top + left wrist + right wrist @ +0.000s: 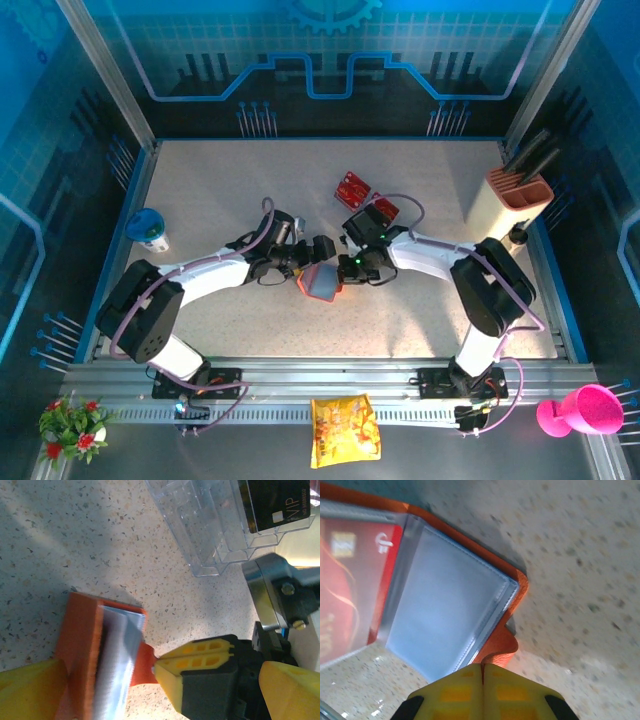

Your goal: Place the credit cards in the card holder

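Observation:
The orange card holder (320, 284) lies open mid-table, its grey-blue pockets (445, 610) facing up. A red credit card (350, 580) sits under a clear sleeve inside it. My right gripper (482, 672) is shut on the holder's orange snap tab (505, 647); the left wrist view shows those yellow fingers (200, 662) pinching the tab (142, 665). My left gripper (160, 685) is open, one finger on each side of the holder (80, 650), touching nothing. More red cards (352, 186) stand in clear racks behind.
A clear plastic rack (210, 525) holds a black VIP card (275, 505) just beyond the holder. A blue-white cup (150, 228) stands at the left, a beige block (515, 200) at the right. A yellow snack bag (343, 430) lies on the front rail.

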Robot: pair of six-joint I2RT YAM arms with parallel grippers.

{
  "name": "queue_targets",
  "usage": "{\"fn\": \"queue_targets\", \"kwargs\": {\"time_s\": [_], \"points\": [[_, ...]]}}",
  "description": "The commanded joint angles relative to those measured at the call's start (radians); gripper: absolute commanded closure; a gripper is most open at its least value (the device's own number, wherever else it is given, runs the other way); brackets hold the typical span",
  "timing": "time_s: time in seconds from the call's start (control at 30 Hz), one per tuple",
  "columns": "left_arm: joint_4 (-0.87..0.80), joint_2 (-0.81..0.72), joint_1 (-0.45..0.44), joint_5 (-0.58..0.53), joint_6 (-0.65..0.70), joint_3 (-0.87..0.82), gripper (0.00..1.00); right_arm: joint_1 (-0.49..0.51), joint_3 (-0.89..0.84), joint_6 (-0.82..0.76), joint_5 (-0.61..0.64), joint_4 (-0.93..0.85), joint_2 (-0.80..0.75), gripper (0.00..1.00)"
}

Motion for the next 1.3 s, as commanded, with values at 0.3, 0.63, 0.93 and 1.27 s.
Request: {"fn": "queue_targets", "kwargs": {"time_s": [0.3,0.63,0.93,1.27], "points": [[0.024,-0.008,0.001,0.063,-0.029,0.054,0.01,-0.043,-0.017,0.036,-0.093,0.102,0.037,0.92],[0.024,0.029,-0.023,0.076,-0.031,0.107,0.01,-0.129,-0.063,0.045,-0.072,0.075,-0.095,0.54],[0.000,0.065,-0.046,0.077,-0.014,0.113,0.01,-0.142,-0.109,0.047,-0.081,0.041,-0.161,0.54],[-0.064,0.144,-0.058,0.063,0.017,0.113,0.01,-0.143,-0.191,0.064,-0.055,0.022,-0.223,0.54]]}}
